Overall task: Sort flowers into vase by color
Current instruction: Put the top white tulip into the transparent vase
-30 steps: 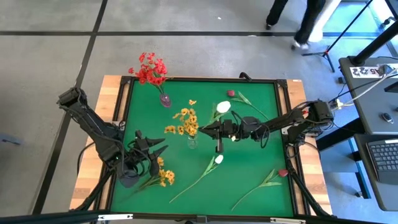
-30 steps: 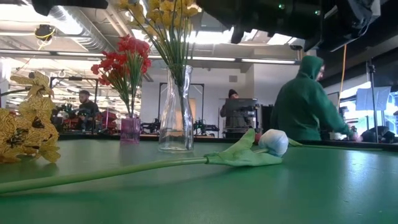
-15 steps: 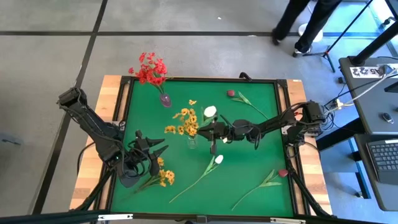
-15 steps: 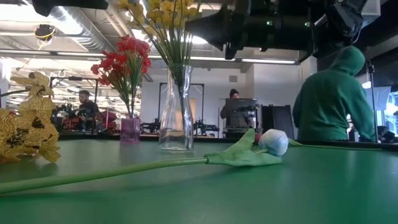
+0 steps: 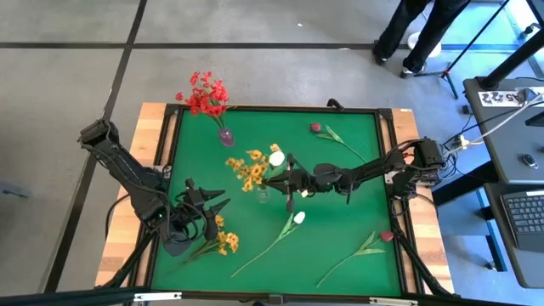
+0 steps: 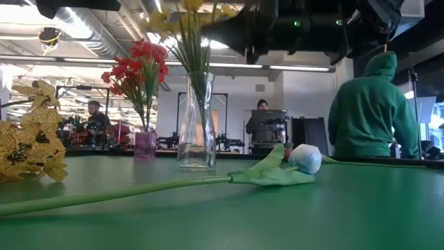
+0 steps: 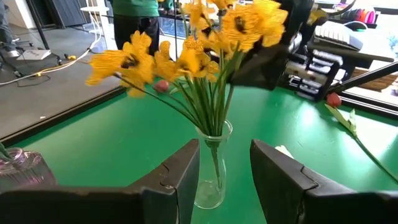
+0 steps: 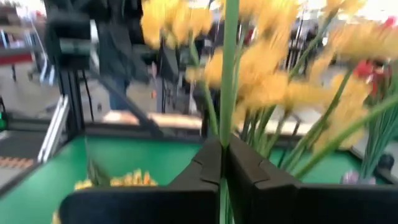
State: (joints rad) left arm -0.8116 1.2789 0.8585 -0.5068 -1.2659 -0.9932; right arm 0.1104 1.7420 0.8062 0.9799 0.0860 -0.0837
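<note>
Near the middle of the green counter [image 5: 340, 221], the right claw [image 5: 286, 181] is pinching the thin green stem [image 8: 229, 68] of a white tulip [image 5: 276, 158], its fingers [image 8: 205, 167] pressed tight together around it. The bud is hovering just beside the yellow-orange spray [image 5: 252, 169] that is standing in the clear glass vase [image 6: 194, 125]. The right arm is stretching almost level across the counter from its right edge, wrist turned toward the vase.

The left claw [image 5: 206, 201] is hanging partly open over the near-left part of the counter, pointing at the vase, its arm folding in from the left rim. Another yellow-orange spray [image 5: 223, 240] is lying just beneath it.

The red cluster [image 5: 204, 94] is sitting in a small purple vase [image 5: 226, 136] near the far edge. A second white tulip [image 5: 297, 218] is lying in the open middle, and two dark pink buds, as far as the high view tells, are lying far right [image 5: 316, 127] and near right [image 5: 387, 236], well apart.
</note>
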